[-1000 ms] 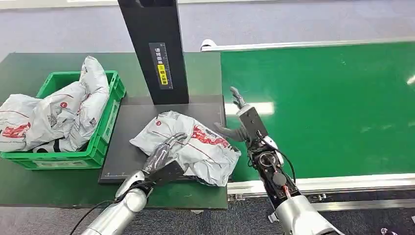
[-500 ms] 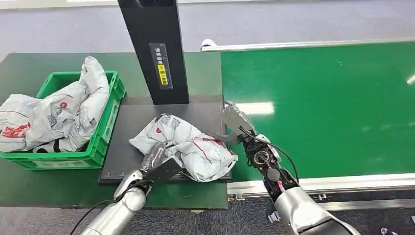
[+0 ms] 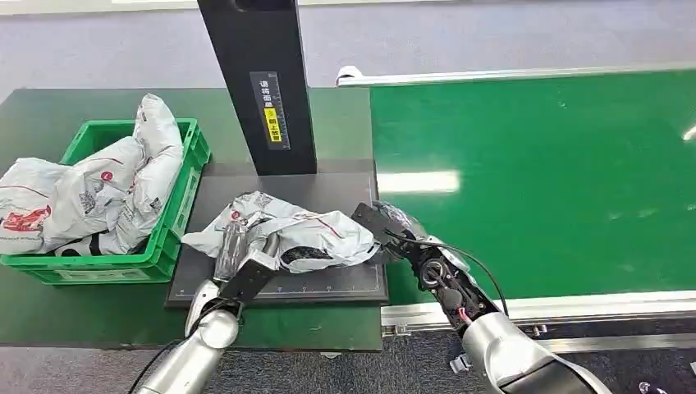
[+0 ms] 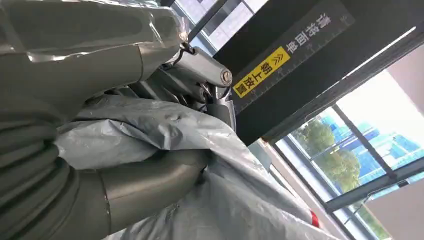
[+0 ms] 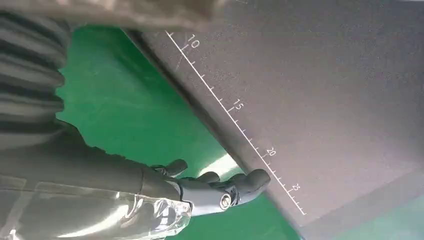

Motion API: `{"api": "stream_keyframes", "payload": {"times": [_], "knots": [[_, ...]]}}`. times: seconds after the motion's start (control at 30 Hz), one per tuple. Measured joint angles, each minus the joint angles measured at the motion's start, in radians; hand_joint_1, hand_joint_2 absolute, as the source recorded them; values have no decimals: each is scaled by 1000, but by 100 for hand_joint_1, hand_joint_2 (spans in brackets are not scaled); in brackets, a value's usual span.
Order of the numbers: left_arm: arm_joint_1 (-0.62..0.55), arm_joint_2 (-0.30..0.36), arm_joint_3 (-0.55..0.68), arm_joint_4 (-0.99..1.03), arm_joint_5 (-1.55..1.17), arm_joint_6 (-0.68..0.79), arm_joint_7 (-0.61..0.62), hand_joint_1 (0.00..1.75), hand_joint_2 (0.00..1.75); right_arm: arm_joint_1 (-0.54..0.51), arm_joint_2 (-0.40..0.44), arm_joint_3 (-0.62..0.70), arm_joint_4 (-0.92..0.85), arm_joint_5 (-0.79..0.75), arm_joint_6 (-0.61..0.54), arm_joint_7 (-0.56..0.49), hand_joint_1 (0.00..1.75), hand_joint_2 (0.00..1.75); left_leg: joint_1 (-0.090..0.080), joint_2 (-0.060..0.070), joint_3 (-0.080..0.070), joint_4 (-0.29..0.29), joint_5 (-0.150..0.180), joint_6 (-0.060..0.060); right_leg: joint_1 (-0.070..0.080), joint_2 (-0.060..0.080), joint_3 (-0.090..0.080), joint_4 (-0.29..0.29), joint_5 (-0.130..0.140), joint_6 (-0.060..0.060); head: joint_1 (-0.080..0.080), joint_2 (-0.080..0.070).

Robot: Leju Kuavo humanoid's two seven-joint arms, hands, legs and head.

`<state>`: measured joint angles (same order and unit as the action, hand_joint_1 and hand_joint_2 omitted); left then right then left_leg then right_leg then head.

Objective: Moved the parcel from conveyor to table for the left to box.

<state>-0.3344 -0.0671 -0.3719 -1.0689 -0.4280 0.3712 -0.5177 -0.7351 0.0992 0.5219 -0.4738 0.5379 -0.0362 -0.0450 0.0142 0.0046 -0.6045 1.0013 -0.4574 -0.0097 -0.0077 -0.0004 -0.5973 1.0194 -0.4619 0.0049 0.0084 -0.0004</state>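
Lying lengthwise across the black ruled mat [image 3: 328, 283] on the bench, the crumpled grey plastic parcel [image 3: 287, 231] is gripped by the left hand [image 3: 246, 261] (nearer the green crate [image 3: 176, 226]), while the right hand [image 3: 379, 223] touches its conveyor-side end, grip unclear.

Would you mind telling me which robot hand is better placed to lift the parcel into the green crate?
The left robot hand: it already grips the parcel on its side towards the green crate, while the right robot hand sits at the parcel's far end.
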Motion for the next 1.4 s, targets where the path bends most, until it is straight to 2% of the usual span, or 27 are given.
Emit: {"api": "stream_keyframes", "payload": {"times": [0.2,0.37,0.43,0.47,0.53,0.67,0.77,0.83,0.9,0.97,1.03,1.23,1.3,1.4], "knots": [[11,0,4,-21,1,1,-1,175,175,-8,0,2,11,2,0,0,0,175,0,0,0,0,0,0,0,0,0,0,0,0,0,0],[31,2,5,-66,17,70,-30,175,175,-11,0,2,14,13,0,-14,0,175,0,0,0,0,0,0,0,0,0,0,0,0,0,0],[44,2,9,-105,43,80,-47,155,175,-11,0,2,15,16,0,-23,0,175,0,0,0,0,0,0,0,0,0,0,0,0,0,0],[50,3,9,-123,57,89,-63,166,175,-11,0,1,15,17,0,-27,0,175,0,0,0,0,0,0,0,0,0,0,0,0,0,0],[63,3,13,-168,82,135,-121,175,175,-11,0,0,16,19,0,-39,0,175,0,0,0,0,0,0,0,0,0,0,0,0,0,0],[83,6,32,-304,23,286,-176,175,175,-9,0,-2,16,28,2,-52,0,175,0,0,0,0,0,0,0,0,0,0,0,0,0,0],[95,-28,124,-474,-166,290,-180,175,175,-3,-1,-2,16,30,2,-67,0,175,0,0,0,0,0,0,0,0,0,0,0,0,1,0],[95,-41,179,-550,-193,290,-180,175,175,0,0,-2,16,30,-1,-76,0,175,0,0,0,0,0,0,0,0,0,0,0,0,0,0],[98,-56,229,-628,-239,290,-180,175,175,6,-1,-8,14,5,-26,-128,0,175,0,0,0,0,0,0,0,0,0,0,0,0,0,0],[97,-72,279,-694,-254,290,-180,175,175,21,3,-33,-7,-72,-67,-243,0,175,0,0,0,0,0,0,0,0,0,0,0,0,0,0],[97,-83,328,-749,-272,290,-180,175,175,44,10,-78,-59,-188,-89,-366,0,175,0,0,0,0,0,0,0,0,0,0,0,0,0,0],[83,-110,429,-831,-322,290,-180,175,175,120,13,-199,-251,-394,-147,-579,0,175,0,0,0,0,0,0,0,0,0,0,0,0,0,0],[71,-118,449,-847,-358,290,-180,175,175,150,13,-219,-317,-429,-187,-629,0,175,0,0,0,0,0,0,0,0,0,0,0,0,0,0],[46,-128,486,-849,-436,290,-180,175,175,195,11,-222,-424,-463,-253,-649,0,175,0,0,0,0,0,0,0,0,0,0,0,0,0,0]]}}
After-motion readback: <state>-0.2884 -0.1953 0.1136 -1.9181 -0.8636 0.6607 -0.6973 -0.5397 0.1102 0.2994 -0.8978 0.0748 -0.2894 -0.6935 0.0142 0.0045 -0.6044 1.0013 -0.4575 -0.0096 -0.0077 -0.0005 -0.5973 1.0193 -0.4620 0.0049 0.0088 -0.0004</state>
